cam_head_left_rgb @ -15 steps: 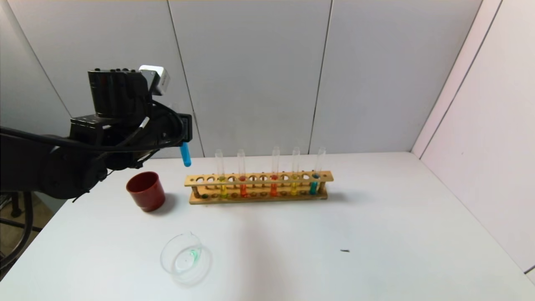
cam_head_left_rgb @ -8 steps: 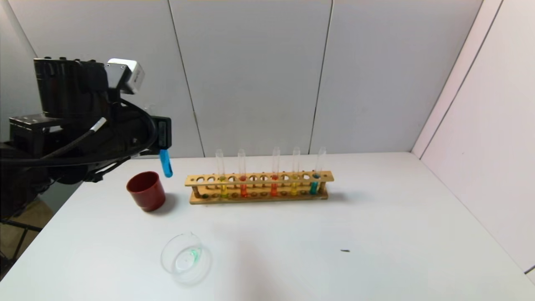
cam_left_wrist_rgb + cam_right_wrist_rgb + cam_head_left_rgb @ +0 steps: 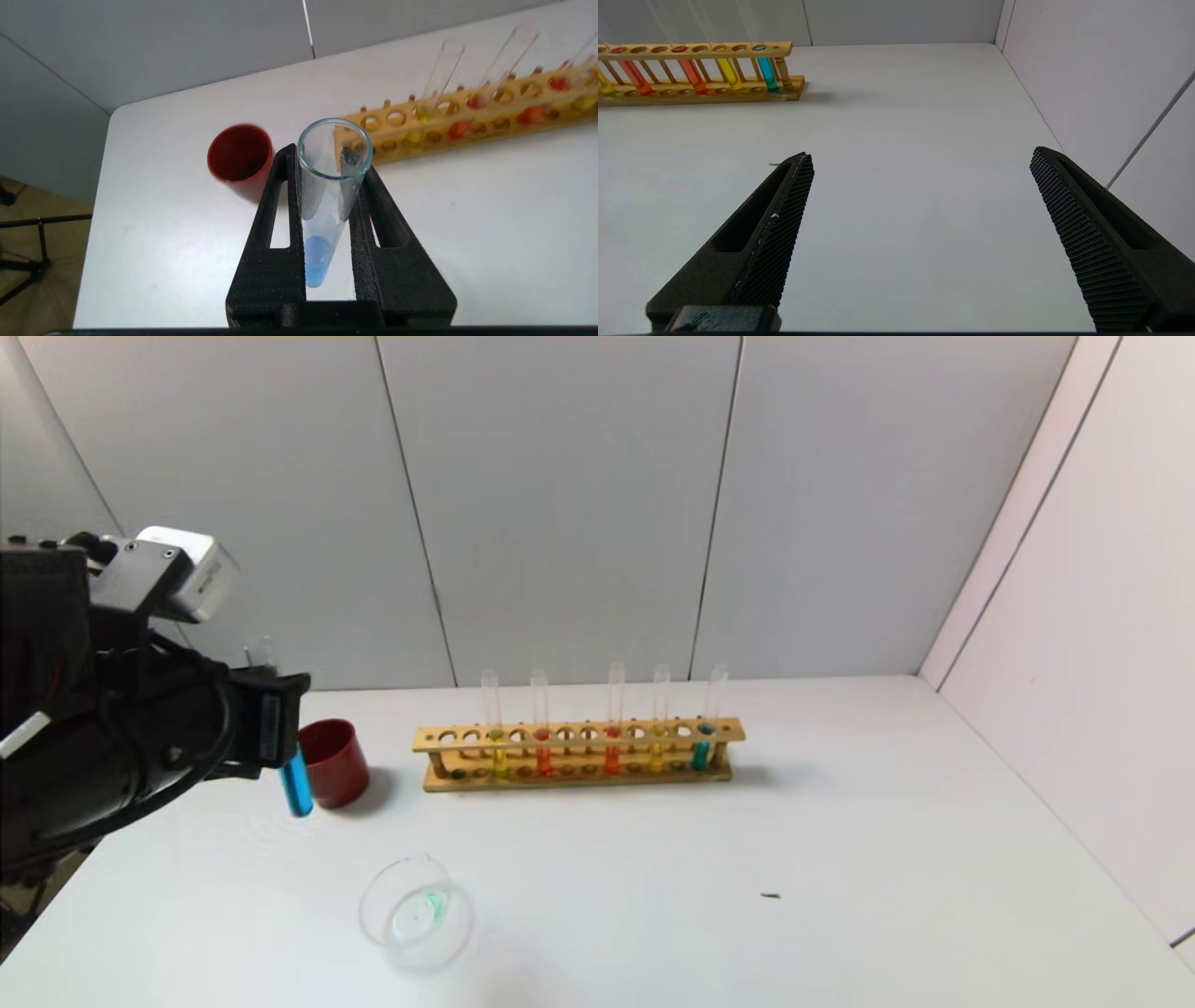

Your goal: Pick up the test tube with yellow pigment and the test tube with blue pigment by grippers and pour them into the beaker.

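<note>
My left gripper (image 3: 271, 723) is shut on the test tube with blue pigment (image 3: 296, 791) and holds it upright above the table, just left of the red cup. In the left wrist view the tube (image 3: 322, 205) sits between the two black fingers (image 3: 280, 210), blue liquid at its bottom. The beaker (image 3: 415, 913) stands near the front, right of and nearer than the tube, with a green trace inside. Two yellow test tubes (image 3: 498, 758) (image 3: 657, 754) stand in the wooden rack (image 3: 579, 753). My right gripper (image 3: 920, 163) is open and empty over bare table, out of the head view.
The dark-red cup (image 3: 331, 763) stands left of the rack. The rack also holds two orange-red tubes (image 3: 543, 758) and a teal tube (image 3: 700, 751). A small dark speck (image 3: 770, 896) lies on the white table. Walls stand behind and to the right.
My left gripper has carried the blue tube left and towards the front, from beside the rack's left end to in front of the red cup. The rest has not moved.
</note>
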You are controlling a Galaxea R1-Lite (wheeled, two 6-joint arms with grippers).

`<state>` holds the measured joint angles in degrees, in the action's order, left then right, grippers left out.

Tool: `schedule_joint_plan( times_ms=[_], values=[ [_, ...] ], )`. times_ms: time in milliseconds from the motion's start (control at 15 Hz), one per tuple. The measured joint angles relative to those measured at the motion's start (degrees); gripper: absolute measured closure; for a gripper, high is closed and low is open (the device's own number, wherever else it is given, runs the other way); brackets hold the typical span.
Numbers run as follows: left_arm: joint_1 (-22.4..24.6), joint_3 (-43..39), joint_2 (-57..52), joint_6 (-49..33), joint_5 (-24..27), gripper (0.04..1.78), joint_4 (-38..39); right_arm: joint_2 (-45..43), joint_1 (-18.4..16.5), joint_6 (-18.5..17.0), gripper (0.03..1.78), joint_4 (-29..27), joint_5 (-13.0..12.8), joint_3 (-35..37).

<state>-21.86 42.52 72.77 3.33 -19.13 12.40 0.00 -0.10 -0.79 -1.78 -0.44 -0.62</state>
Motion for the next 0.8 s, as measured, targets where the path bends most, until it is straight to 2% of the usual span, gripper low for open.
schedule_joint_plan(
  times_ms=[267,800],
  values=[
    [-0.02,-6.08,-4.69,5.84,-0.49,1.5,-2.36,0.0,0.0,0.02,0.11,0.02,0.0,0.0],
    [0.15,-10.45,-4.94,15.24,-1.02,1.5,-2.43,0.0,0.0,0.0,0.11,0.0,0.0,0.0]
  ],
)
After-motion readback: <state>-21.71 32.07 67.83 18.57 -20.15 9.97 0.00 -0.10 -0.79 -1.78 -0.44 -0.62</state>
